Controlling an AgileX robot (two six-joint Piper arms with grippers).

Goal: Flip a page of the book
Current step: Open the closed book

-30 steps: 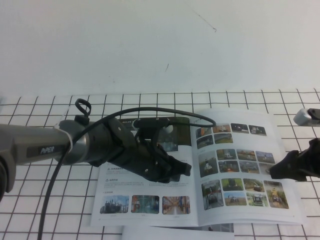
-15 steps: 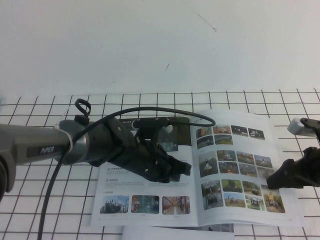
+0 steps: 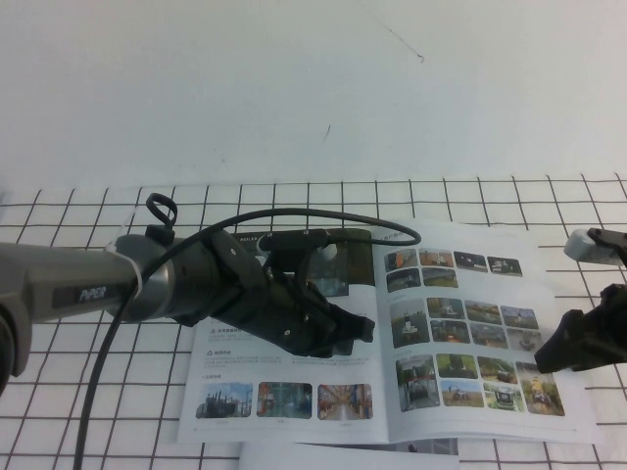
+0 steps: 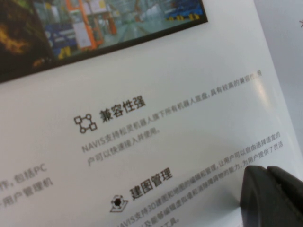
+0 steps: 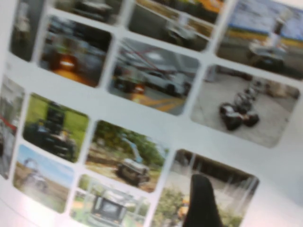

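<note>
Book (image 3: 294, 387): thin paper, glossy finish, with soft sheen visible in both wrist views. Page (image 3: 470, 323): same glossy stock, smooth, printed with colour photos. Left gripper (image 3: 338, 331), over the book's left half: matt black plastic. Right gripper (image 3: 554, 351), at the page's outer edge: matt black plastic. Surface (image 3: 294, 98): matt white, smooth, black grid lines on the near part.

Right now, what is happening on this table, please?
A two-armed robot is working on an open book. The left gripper rests on the left-hand sheet near the spine, as if holding it flat. The right gripper is at the outer edge of the page with the rows of photos. That page lies almost flat, not yet turned.
</note>
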